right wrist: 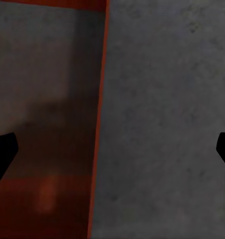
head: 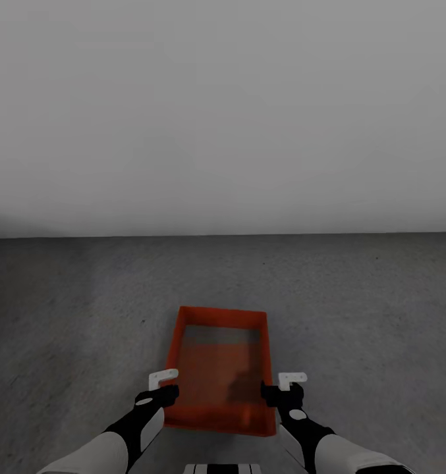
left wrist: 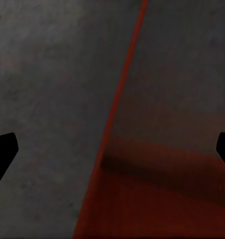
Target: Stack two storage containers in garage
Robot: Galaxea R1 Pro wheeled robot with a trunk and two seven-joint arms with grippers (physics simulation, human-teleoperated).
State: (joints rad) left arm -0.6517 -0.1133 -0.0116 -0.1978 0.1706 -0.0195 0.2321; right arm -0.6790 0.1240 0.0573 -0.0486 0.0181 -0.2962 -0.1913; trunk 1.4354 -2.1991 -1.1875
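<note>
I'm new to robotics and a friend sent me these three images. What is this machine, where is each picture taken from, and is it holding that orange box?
These are simulator renders of a wheeled robot with two arms, steered remotely by a person. The big picture comes from a camera on its head, looking down and forward. You see a rough grey concrete floor, a plain pale wall behind, and one orange-red open-top bin.

The left gripper sits at the bin's left long wall, the right gripper at its right one.

The other two pictures come from cameras near each gripper, looking along its two fingers. In both, the dark fingertips stand far apart at the frame edges, with the bin's thin wall between them. So both grippers are open, straddling the walls rather than squeezing them. Whether the bin rests on the floor I cannot tell for certain.
</note>
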